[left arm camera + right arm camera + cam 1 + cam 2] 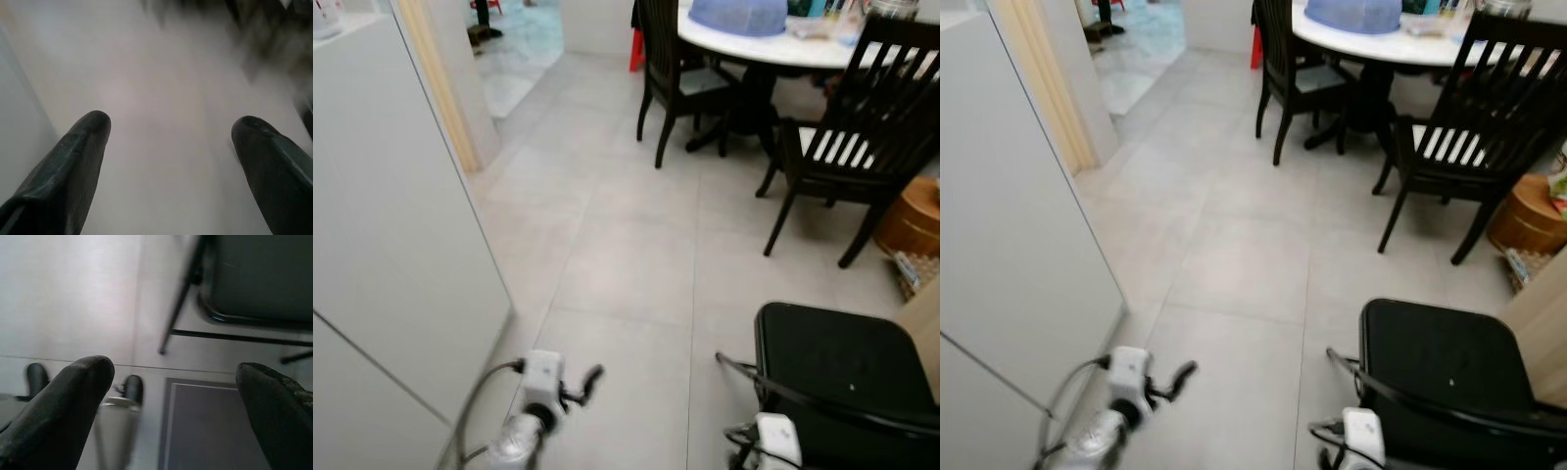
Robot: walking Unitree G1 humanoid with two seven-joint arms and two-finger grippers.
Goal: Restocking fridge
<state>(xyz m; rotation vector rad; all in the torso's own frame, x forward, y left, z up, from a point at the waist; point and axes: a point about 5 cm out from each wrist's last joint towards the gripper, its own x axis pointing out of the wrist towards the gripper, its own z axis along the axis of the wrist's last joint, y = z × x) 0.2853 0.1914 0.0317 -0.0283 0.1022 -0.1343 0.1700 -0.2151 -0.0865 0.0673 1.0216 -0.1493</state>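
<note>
The white fridge [391, 255] stands close on my left, its flat panel shut and a seam running low across it. My left gripper [582, 385] hangs low beside it over the grey floor tiles. In the left wrist view its two black fingers [78, 156] are spread wide, open, with only blurred floor between them. My right gripper [176, 382] is open too, held low by a black folding chair [842, 377]. Nothing is held in either gripper.
A round white table [783, 49] with a blue dome cover [739, 15] stands at the back right, with dark wooden chairs [862, 147] around it. A wooden tub [915, 215] sits at the right edge. A doorway [514, 49] opens at the back left. Open tiled floor [636, 245] lies ahead.
</note>
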